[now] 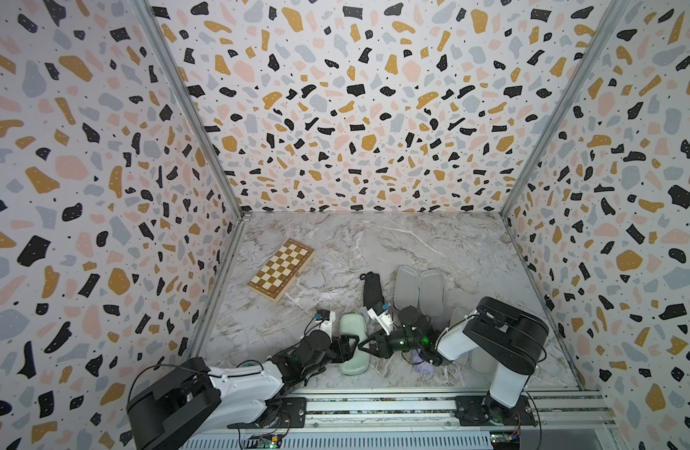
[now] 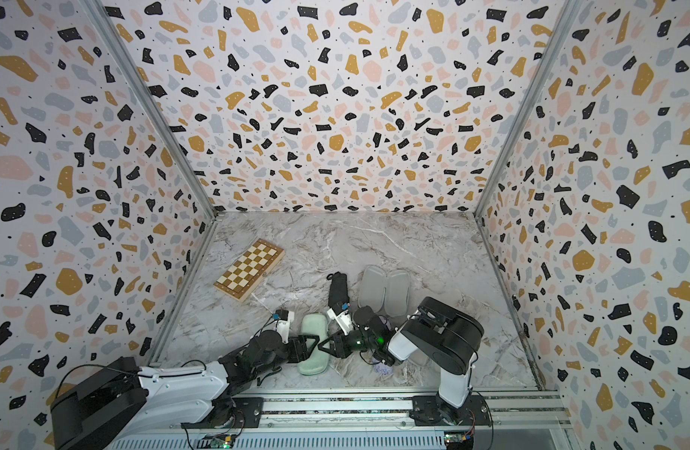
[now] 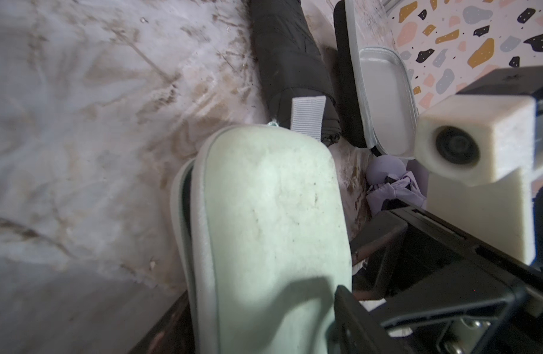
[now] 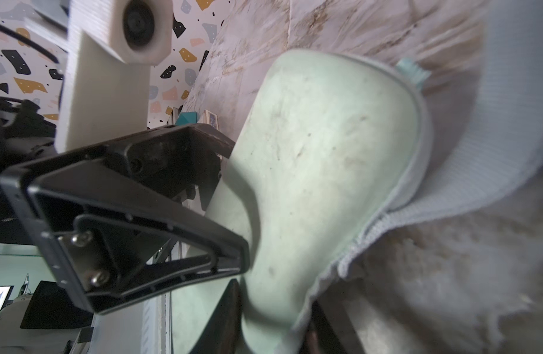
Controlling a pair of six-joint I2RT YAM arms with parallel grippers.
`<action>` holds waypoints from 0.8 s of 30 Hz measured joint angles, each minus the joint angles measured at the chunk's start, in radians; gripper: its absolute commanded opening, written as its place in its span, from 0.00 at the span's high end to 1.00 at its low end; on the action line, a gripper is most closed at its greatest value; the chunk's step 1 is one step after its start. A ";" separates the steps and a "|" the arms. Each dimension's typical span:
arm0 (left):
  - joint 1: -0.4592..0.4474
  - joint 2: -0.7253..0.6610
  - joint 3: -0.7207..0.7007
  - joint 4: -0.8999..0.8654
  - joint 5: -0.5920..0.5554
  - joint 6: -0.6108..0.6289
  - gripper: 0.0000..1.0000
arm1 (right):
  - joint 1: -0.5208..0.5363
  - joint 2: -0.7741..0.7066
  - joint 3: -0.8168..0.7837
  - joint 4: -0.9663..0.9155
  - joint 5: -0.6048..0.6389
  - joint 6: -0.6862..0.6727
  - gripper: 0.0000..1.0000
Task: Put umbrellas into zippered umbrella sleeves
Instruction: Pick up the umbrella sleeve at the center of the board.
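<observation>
The mint green case [image 1: 351, 325] lies at the front of the marble table [image 1: 413, 241], with both arms meeting over it; from above, the left gripper [image 1: 347, 348] and right gripper [image 1: 365, 345] merge into one dark knot. The right wrist view separates them: the left's jaws stand spread astride the case, and the right's pinch its zip edge. The left wrist view alone shows the seam gaping; it also shows the lilac umbrella [image 3: 386, 180] plainly, just beyond the case; the black umbrella [image 3: 288, 61] lies beside the open grey case [image 3: 383, 101].
</observation>
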 measured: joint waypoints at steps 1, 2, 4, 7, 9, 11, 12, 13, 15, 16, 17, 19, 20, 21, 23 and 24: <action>0.000 -0.012 0.000 -0.008 0.010 0.002 0.19 | 0.000 -0.002 -0.002 0.002 -0.003 -0.001 0.70; -0.002 -0.021 0.000 -0.012 0.019 0.002 0.17 | 0.001 -0.005 -0.005 0.004 -0.004 -0.003 0.70; -0.003 -0.029 0.000 -0.018 0.032 0.002 0.14 | 0.005 -0.015 -0.013 0.007 -0.003 -0.011 0.70; -0.006 -0.032 -0.001 -0.011 0.055 0.000 0.09 | 0.010 -0.040 -0.037 0.013 0.001 -0.031 0.70; -0.008 -0.033 -0.001 -0.004 0.074 -0.002 0.07 | 0.013 -0.060 -0.060 0.035 0.000 -0.042 0.71; -0.013 -0.035 -0.002 -0.001 0.091 -0.004 0.05 | 0.015 -0.079 -0.081 0.053 -0.005 -0.050 0.71; -0.013 -0.035 -0.002 -0.001 0.096 -0.006 0.05 | 0.017 -0.082 -0.085 0.058 -0.006 -0.053 0.71; -0.013 -0.038 -0.002 -0.001 0.100 -0.007 0.04 | 0.019 -0.090 -0.092 0.063 -0.005 -0.060 0.71; -0.014 -0.045 -0.003 -0.001 0.110 -0.009 0.04 | 0.027 -0.114 -0.100 0.065 -0.011 -0.080 0.71; -0.014 -0.047 -0.005 0.002 0.115 -0.012 0.04 | 0.035 -0.123 -0.100 0.063 -0.018 -0.092 0.71; -0.016 -0.051 -0.008 0.003 0.121 -0.012 0.05 | 0.041 -0.124 -0.101 0.063 -0.021 -0.099 0.71; -0.017 -0.053 -0.011 0.008 0.128 -0.011 0.08 | 0.043 -0.122 -0.101 0.066 -0.029 -0.105 0.71; -0.017 -0.053 -0.012 0.010 0.131 -0.010 0.09 | 0.043 -0.121 -0.101 0.069 -0.032 -0.105 0.71; -0.018 -0.052 -0.013 0.011 0.133 -0.010 0.11 | 0.043 -0.117 -0.101 0.071 -0.035 -0.105 0.71; -0.023 -0.051 -0.014 0.010 0.134 -0.008 0.18 | 0.043 -0.105 -0.101 0.080 -0.042 -0.105 0.71; -0.025 -0.050 -0.014 0.009 0.134 -0.006 0.21 | 0.043 -0.101 -0.101 0.081 -0.044 -0.105 0.71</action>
